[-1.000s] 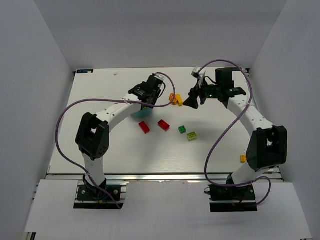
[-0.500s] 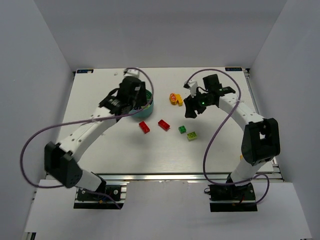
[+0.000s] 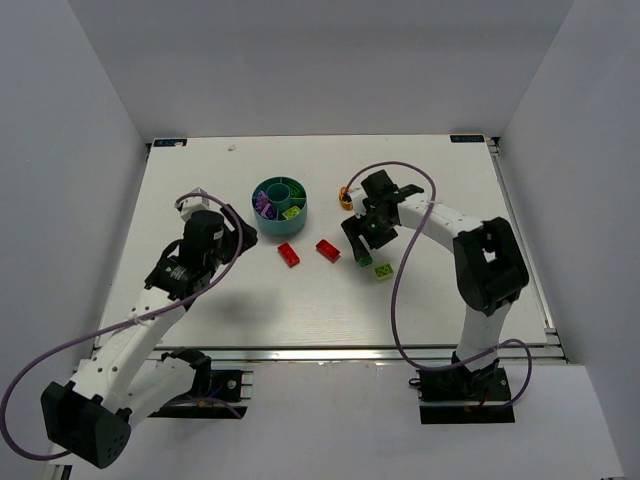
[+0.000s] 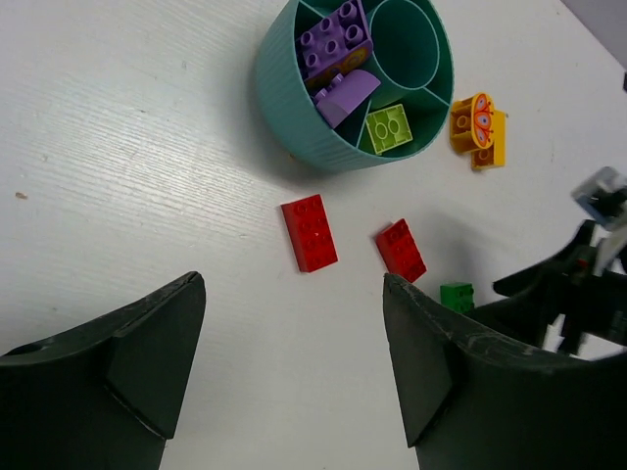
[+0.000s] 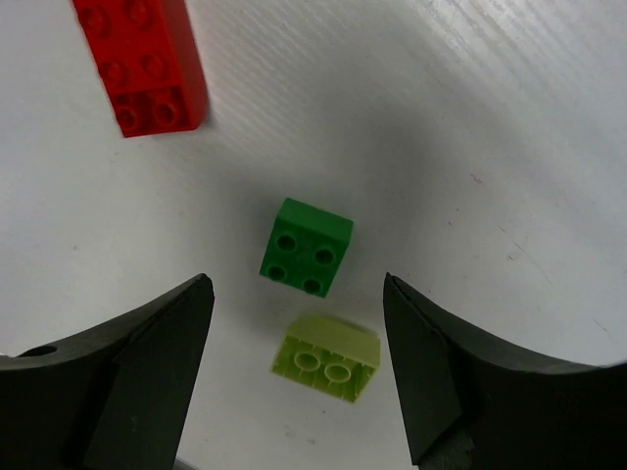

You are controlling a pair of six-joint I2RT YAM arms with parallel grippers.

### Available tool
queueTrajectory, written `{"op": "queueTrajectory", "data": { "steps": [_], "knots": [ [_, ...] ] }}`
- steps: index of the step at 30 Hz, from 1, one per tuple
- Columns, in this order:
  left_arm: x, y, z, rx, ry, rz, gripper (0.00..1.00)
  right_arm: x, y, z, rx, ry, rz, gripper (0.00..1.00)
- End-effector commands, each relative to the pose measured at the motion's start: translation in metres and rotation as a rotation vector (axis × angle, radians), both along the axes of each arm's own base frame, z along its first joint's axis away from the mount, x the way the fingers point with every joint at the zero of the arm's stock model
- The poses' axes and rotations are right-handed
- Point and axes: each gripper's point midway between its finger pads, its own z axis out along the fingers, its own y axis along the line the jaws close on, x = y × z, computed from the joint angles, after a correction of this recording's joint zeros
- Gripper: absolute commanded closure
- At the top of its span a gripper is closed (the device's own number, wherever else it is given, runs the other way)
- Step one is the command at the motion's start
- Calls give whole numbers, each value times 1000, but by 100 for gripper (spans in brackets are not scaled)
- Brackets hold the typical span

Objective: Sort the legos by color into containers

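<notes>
The teal bowl (image 3: 282,207) (image 4: 294,108) holds two purple legos (image 4: 338,44) and a lime one (image 4: 389,127) in separate compartments. Two red legos (image 3: 288,254) (image 3: 327,249) lie in front of the bowl. My right gripper (image 3: 362,238) (image 5: 297,282) hangs open just above a dark green lego (image 5: 307,247) and a lime lego (image 5: 328,358) lying on its side; both sit between its fingers, untouched. An orange and yellow pair (image 3: 347,196) (image 4: 475,127) lies right of the bowl. My left gripper (image 3: 215,232) (image 4: 294,294) is open and empty, left of and nearer than the bowl.
The white table (image 3: 200,180) is walled by grey panels on three sides. A red lego (image 5: 145,64) lies beyond the right gripper's fingers. The right gripper's dark body (image 4: 568,294) shows at the right of the left wrist view.
My left arm has pulled back from the bowl toward the near left, uncovering it, and its jaws have widened. My right gripper has moved left and down over the green legos.
</notes>
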Motion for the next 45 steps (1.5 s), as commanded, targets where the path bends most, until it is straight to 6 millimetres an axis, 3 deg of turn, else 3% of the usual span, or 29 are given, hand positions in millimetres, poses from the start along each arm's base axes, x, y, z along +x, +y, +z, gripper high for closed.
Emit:
{"op": "queueTrajectory", "data": {
  "steps": [1, 9, 21, 23, 26, 28, 32, 33, 36, 37, 41, 43, 45],
  "knots": [
    [-6, 3, 8, -78, -27, 47, 18, 12, 3, -3, -34, 0, -62, 26],
    [-16, 7, 0, -96, -11, 71, 18, 9, 11, -20, -65, 42, -47, 35],
    [-25, 12, -7, -107, -3, 89, 18, 2, 14, -28, -86, 52, -8, 61],
    [-26, 12, -7, -111, -6, 90, 18, 7, 16, -22, -80, 30, 2, 71],
    [-27, 13, -6, -117, -10, 93, 18, 20, 21, -4, -54, -39, 48, 90],
    [-28, 13, -8, -117, -5, 92, 18, 40, 34, 25, 3, -157, 116, 100],
    [-30, 12, -9, -133, -9, 91, 17, 72, 67, 90, 186, -338, 283, 100],
    [-30, 12, -9, -140, -11, 93, 17, 75, 84, 119, 288, -375, 339, 100],
    [-31, 11, -11, -162, -17, 98, 17, 95, 100, 142, 372, -429, 338, 100],
    [-32, 10, -12, -168, -17, 97, 17, 105, 110, 162, 413, -465, 336, 100],
    [-34, 10, -15, -184, -13, 104, 17, 138, 140, 168, 552, -452, 208, 100],
    [-35, 11, -15, -185, -12, 107, 17, 147, 150, 162, 596, -423, 161, 100],
    [-36, 12, -15, -186, -10, 110, 17, 155, 162, 171, 671, -402, 113, 100]
  ]
}}
